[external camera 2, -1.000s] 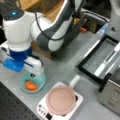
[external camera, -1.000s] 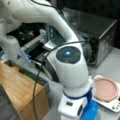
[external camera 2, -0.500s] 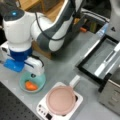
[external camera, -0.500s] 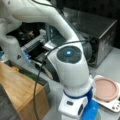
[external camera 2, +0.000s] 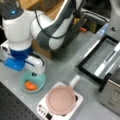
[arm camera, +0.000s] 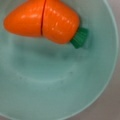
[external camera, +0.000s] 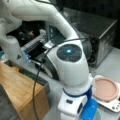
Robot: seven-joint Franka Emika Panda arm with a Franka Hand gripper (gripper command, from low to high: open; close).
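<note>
Carrot (arm camera: pixel 43 21): glossy orange plastic, seam line, green stub; upper part of your wrist view.
Bowl (arm camera: pixel 60 82): smooth teal, round.
Gripper (external camera 2: pixel 33 72): above your bowl; opening, cannot tell.

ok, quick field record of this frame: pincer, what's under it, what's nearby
pincer: fingertips not visible; arm's wrist end sits low over the bowl
bowl: teal, on the grey table
in bowl: orange toy carrot with green stem, lying on its side
near bowl: white induction cooktop with a pink pan on it, toward a front view's right
further right: open glass oven door
</note>
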